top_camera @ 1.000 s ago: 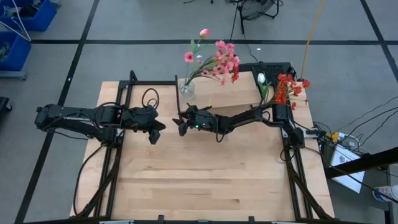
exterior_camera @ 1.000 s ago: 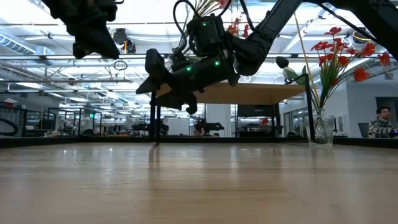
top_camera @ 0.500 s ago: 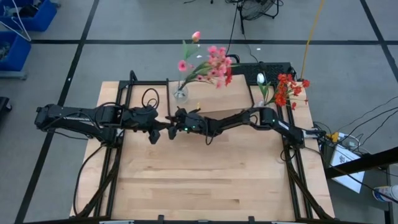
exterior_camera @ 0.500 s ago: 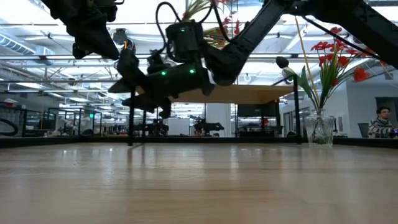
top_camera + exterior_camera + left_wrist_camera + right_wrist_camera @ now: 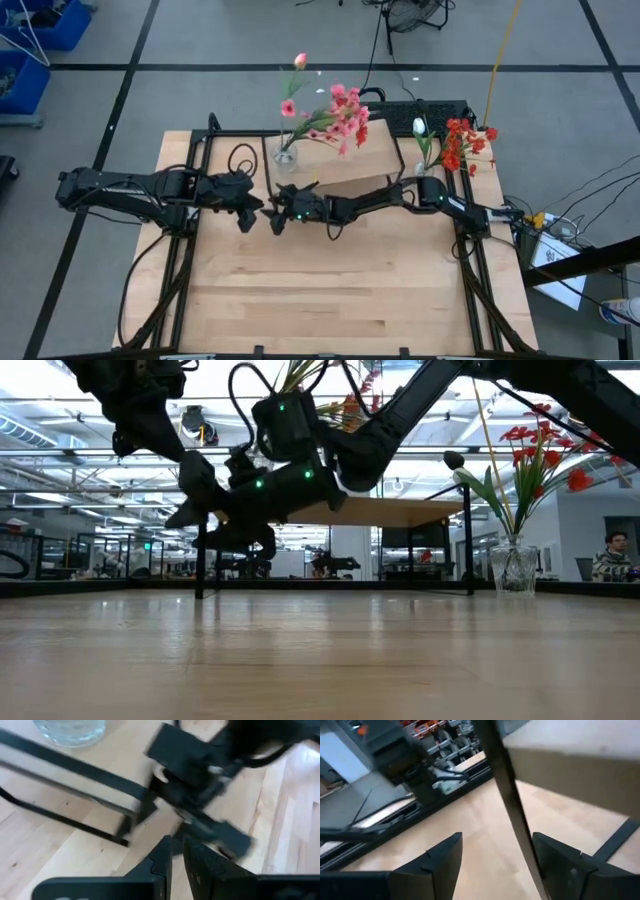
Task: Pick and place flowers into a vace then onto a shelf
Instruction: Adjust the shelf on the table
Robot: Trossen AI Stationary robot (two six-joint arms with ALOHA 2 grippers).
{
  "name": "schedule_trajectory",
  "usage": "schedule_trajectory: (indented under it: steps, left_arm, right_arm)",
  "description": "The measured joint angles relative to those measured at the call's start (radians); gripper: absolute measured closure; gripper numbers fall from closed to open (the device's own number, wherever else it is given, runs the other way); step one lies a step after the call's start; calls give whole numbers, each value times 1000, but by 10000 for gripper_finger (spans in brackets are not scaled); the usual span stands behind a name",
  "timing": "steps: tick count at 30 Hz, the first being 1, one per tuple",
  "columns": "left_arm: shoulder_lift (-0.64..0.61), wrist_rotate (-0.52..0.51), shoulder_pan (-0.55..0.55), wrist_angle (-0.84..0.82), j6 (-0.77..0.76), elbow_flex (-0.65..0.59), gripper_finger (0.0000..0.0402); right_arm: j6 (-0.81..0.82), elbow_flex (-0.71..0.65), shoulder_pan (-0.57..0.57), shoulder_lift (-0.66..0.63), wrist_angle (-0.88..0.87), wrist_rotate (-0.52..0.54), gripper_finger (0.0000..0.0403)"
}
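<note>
The shelf (image 5: 350, 165) stands on its black legs at the table's far middle. On its left end stands a glass vase (image 5: 286, 156) of pink flowers (image 5: 335, 112). A second vase (image 5: 515, 568), with red flowers (image 5: 545, 450) and a white bud, stands on the table to the shelf's right. My right gripper (image 5: 497, 840) is open, reaching level toward the left at the shelf's near left corner, with a shelf leg between its fingers. My left gripper (image 5: 176, 852) is slightly open, held above the table just left of the right one (image 5: 275, 218), touching nothing. My right gripper has the shelf's near left leg (image 5: 520, 835) between its open fingers, close against the inner side of one finger (image 5: 555, 860). The fingers are not closed on the leg. They come level from the table's right, across the upright leg. The shelf stands on the table.
Black frame rails (image 5: 205, 160) run along the table's left and right sides. Bare tabletop (image 5: 330, 280) lies in front of both grippers. The left arm (image 5: 130, 190) stretches in from the left edge.
My right gripper has gone toward the table's left edge and a little down. The shelf has slid left along the table with it, carrying the vase of pink flowers upright. The vase of red flowers has stayed where it was.
</note>
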Motion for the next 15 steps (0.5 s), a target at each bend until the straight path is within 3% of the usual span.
schedule_trajectory:
  steps: [8, 15]
  left_arm:
    - [0, 0, 0, -5, 29, 0, 350]
    - [0, 0, 0, 0, 43, 0, 350]
  right_arm:
    - [135, -21, 66, -44, -84, -4, 140]
    - [156, -38, 136, -98, -186, 184, 72]
